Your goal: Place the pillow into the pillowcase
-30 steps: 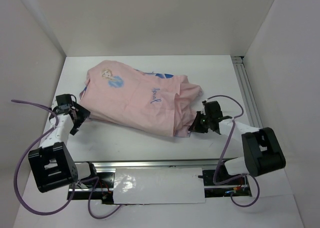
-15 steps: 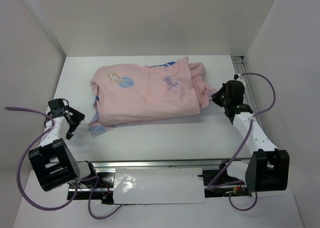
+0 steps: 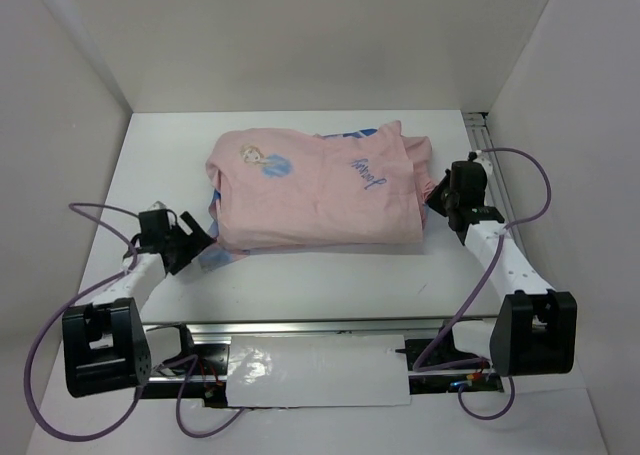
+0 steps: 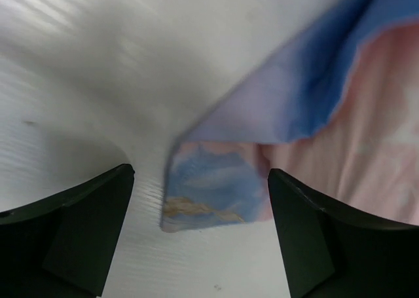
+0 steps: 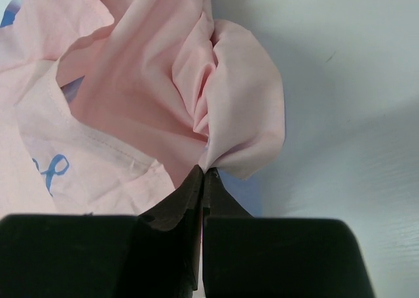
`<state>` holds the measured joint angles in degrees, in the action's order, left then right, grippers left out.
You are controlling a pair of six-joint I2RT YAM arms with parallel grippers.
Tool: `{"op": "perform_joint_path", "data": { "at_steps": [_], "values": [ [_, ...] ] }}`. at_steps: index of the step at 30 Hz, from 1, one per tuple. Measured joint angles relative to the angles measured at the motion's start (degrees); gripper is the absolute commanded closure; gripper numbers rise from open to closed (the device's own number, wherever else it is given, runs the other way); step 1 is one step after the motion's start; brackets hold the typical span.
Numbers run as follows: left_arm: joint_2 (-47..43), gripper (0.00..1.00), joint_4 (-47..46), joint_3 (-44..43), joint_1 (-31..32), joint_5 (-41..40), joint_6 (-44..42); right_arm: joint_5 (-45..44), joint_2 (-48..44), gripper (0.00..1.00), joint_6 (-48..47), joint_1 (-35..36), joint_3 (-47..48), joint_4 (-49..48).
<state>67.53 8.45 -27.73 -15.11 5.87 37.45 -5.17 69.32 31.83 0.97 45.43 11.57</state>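
Observation:
The pillowcase [image 3: 315,190] lies plump on the white table, pale pink side up with a small Elsa print, blue edges showing at its back and lower left. The pillow is hidden. My right gripper [image 3: 437,197] is at the case's right end, shut on a bunched pink fold [image 5: 222,114], with the gripper [image 5: 203,173] pinching its tip. My left gripper [image 3: 195,245] stands open at the case's lower-left corner. In the left wrist view that blue-printed corner [image 4: 209,193] lies flat on the table between the wide-apart fingers of the gripper [image 4: 200,175], touching neither.
White walls close in the table on the left, back and right. An aluminium rail [image 3: 495,175] runs along the right edge and another [image 3: 310,327] across the front between the arm bases. Purple cables [image 3: 95,215] loop beside both arms.
The pillowcase has slid right and back, drawn by my right gripper that closed on its right end. My left arm pulled away, then came in to the lower-left corner, still open.

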Motion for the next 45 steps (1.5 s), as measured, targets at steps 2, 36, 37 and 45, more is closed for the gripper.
{"op": "perform_joint_path", "data": {
  "at_steps": [2, 36, 37, 45],
  "values": [
    [-0.3, 0.10, -0.9, 0.5, 4.5, -0.4, 0.1, 0.1, 0.2, 1.00, 0.0, 0.0, 0.0, 0.0],
    [8.3, 0.01, 17.0, -10.1, 40.4, -24.3, 7.8, 3.5, -1.0, 1.00, -1.5, 0.0, 0.0, 0.1],
    [10.8, 0.01, 18.6, -11.7, 40.4, -25.7, 8.5, 3.5, -1.0, 1.00, -1.5, 0.0, 0.0, 0.0],
    [20.5, 0.01, 23.7, -20.1, 36.8, -29.6, 14.5, 3.0, -1.4, 1.00, -1.9, 0.0, 0.0, 0.3]
  ]
}}
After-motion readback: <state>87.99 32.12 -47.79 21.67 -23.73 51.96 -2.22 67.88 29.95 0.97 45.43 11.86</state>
